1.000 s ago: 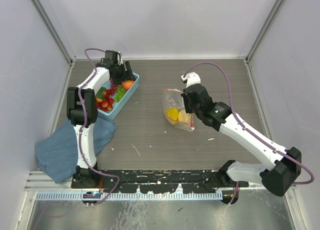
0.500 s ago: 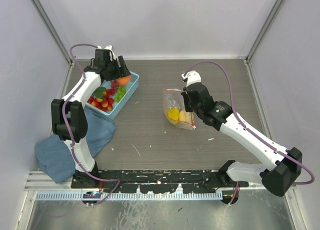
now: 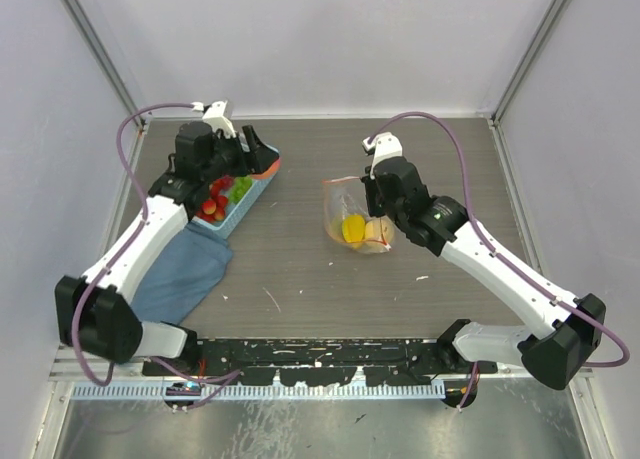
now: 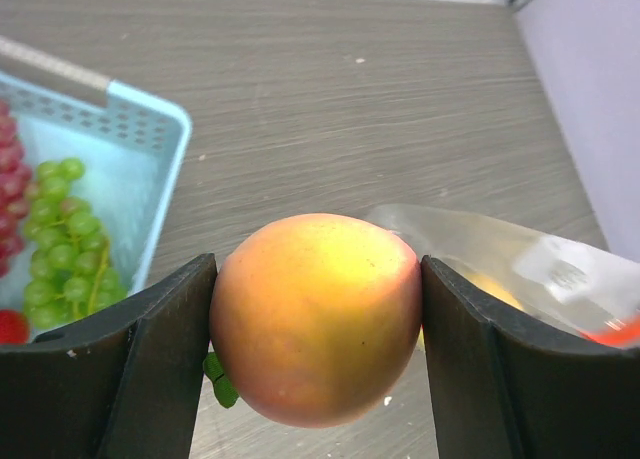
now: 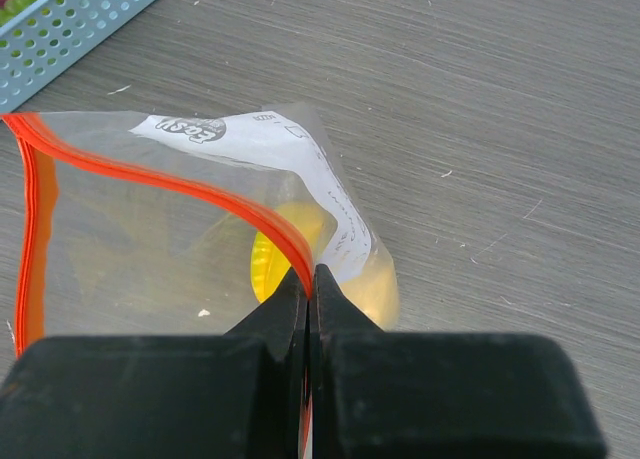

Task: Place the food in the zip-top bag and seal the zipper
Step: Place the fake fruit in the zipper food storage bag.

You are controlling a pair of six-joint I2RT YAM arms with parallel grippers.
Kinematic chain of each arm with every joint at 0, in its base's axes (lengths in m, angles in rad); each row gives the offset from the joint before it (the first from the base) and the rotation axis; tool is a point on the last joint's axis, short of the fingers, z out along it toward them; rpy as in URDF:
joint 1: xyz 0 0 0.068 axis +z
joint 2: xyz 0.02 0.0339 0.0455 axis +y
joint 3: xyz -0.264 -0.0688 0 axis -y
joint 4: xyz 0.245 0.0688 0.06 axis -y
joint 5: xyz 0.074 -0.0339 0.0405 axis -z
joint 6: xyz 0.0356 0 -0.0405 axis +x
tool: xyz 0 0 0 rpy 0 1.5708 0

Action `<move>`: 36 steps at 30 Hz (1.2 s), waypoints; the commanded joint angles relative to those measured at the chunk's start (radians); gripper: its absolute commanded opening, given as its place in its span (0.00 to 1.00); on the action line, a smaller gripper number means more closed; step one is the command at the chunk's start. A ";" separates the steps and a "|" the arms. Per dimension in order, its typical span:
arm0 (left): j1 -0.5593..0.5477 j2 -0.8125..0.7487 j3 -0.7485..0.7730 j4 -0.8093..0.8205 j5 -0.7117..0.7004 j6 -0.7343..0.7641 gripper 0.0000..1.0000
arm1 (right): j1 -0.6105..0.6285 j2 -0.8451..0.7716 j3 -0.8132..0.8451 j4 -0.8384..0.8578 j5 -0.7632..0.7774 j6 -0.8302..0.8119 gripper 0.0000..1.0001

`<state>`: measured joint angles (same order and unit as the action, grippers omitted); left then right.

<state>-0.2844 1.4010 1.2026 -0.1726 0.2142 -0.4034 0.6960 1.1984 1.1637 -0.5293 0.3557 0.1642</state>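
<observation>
My left gripper (image 4: pixel 315 319) is shut on the orange-pink peach (image 4: pixel 315 314) and holds it above the table, just right of the light blue basket (image 4: pixel 150 129). In the top view this gripper (image 3: pixel 262 167) is over the basket's far right corner. Green grapes (image 4: pixel 60 229) and red berries (image 3: pixel 213 205) lie in the basket. My right gripper (image 5: pixel 310 284) is shut on the red-orange zipper (image 5: pixel 200 189) and holds the clear zip-top bag (image 5: pixel 180 219) with its mouth open to the left. A yellow fruit (image 5: pixel 275 254) sits inside the bag (image 3: pixel 355 219).
The basket (image 3: pixel 243 207) stands at the far left, partly under the left arm. A blue cloth (image 3: pixel 180 274) lies in front of it. Grey walls enclose the table on three sides.
My left gripper lifted the peach out of the basket and raised it well above the table. The right gripper raised the bag's mouth slightly; the bag shifted a little.
</observation>
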 commanded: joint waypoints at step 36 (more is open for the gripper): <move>-0.623 -0.028 -0.124 0.374 -0.032 0.659 0.53 | -0.003 -0.032 0.030 0.029 -0.068 0.041 0.01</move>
<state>-0.8864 1.3605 1.0195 0.1600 0.2607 0.1532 0.6960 1.2041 1.1702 -0.5362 0.3004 0.1917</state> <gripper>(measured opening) 0.723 0.038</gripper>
